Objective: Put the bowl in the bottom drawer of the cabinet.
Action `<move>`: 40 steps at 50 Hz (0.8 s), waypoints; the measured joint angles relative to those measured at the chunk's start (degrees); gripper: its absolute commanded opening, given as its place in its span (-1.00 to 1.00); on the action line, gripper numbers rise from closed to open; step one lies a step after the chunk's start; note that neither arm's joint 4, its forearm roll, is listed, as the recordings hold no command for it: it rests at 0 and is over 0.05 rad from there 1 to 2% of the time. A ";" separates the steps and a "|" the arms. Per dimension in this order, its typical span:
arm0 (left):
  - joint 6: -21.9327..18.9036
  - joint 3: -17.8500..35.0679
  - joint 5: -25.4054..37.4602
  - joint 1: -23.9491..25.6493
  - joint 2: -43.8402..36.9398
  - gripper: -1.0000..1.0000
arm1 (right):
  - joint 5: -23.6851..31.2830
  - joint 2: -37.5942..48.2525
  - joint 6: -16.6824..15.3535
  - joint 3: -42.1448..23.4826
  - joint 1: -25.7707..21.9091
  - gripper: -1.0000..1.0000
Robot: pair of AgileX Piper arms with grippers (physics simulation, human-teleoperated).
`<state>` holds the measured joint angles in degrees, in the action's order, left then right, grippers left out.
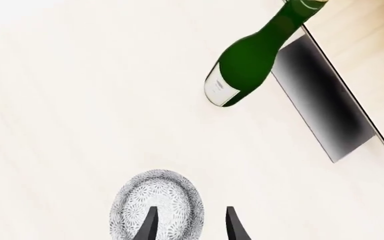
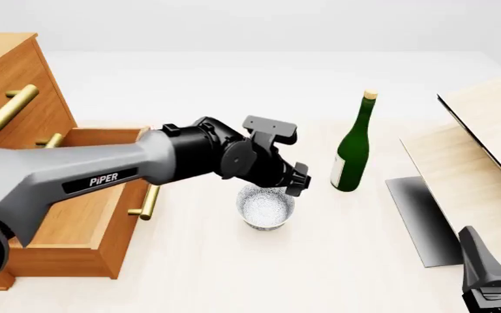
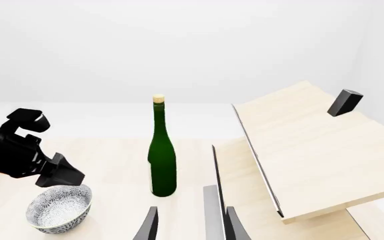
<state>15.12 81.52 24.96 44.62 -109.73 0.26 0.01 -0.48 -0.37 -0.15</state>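
The speckled white bowl (image 2: 265,207) stands upright on the table, just right of the cabinet (image 2: 7,85). The bottom drawer (image 2: 76,225) is pulled out and looks empty inside. My left gripper (image 2: 287,184) hangs right over the bowl's far rim. In the left wrist view the left gripper (image 1: 192,226) is open, one finger over the inside of the bowl (image 1: 157,207) and the other outside its rim. My right gripper (image 3: 190,227) is open and empty, low at the table's near right; the bowl (image 3: 58,207) lies far to its left.
A green wine bottle (image 2: 353,147) stands upright just right of the bowl. Pale wooden boards with dark edges (image 2: 477,163) lean at the right, with a dark block (image 3: 345,101) on top. Brass handles (image 2: 11,107) stick out from the upper drawers.
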 measured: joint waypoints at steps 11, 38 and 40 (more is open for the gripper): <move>0.49 1.12 -0.40 0.02 -2.21 1.00 | 0.00 0.00 0.00 0.00 0.00 1.00; 2.04 2.37 -1.85 0.56 -5.75 1.00 | 0.00 0.00 0.00 0.00 0.00 1.00; 2.16 2.34 -2.01 0.60 -5.92 1.00 | 0.00 0.00 0.00 0.00 0.00 1.00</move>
<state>17.28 83.86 22.95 45.22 -115.65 0.26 0.01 -0.48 -0.37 -0.15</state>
